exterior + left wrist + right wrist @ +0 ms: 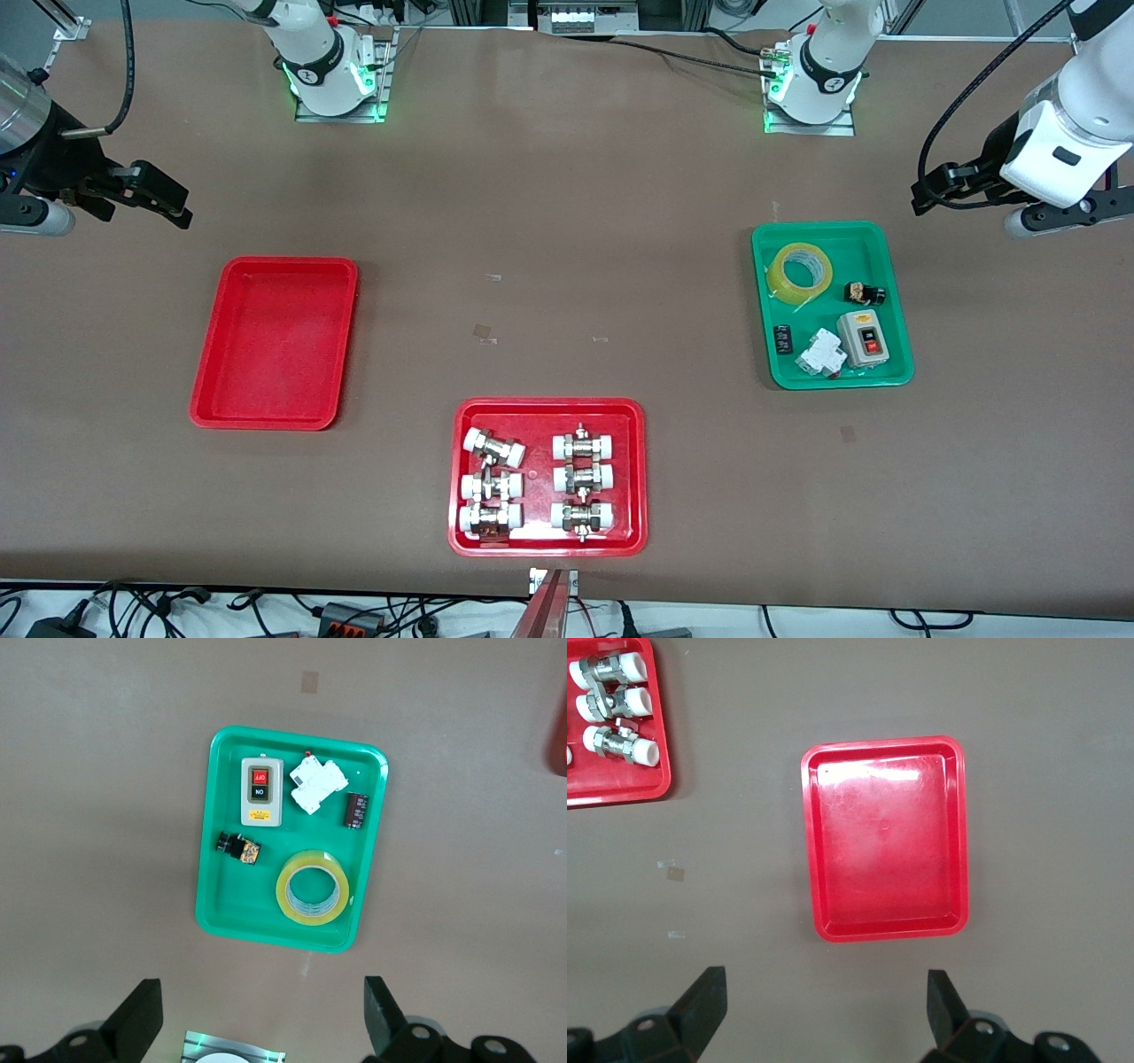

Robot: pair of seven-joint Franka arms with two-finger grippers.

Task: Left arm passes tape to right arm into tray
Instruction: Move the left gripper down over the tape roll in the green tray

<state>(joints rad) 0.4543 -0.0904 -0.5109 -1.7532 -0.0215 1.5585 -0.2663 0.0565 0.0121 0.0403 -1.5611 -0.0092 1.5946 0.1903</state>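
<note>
The yellow tape roll [780,282] lies flat in the green tray [895,266], in the corner nearest the left arm's base. It also shows in the left wrist view [283,890]. My left gripper [930,190] is open and empty, up over bare table beside the green tray [239,904]; its opening [261,1001] holds nothing. The plain red tray [275,341] lies empty toward the right arm's end and shows in the right wrist view [886,842]. My right gripper [173,202] is open and empty, up over bare table beside that tray; nothing is between its fingers [824,988].
The green tray also holds a grey on/off switch box [862,338], a white breaker [819,353] and two small black parts. A red tray [547,406] of white-capped metal fittings lies near the front edge, midway along the table.
</note>
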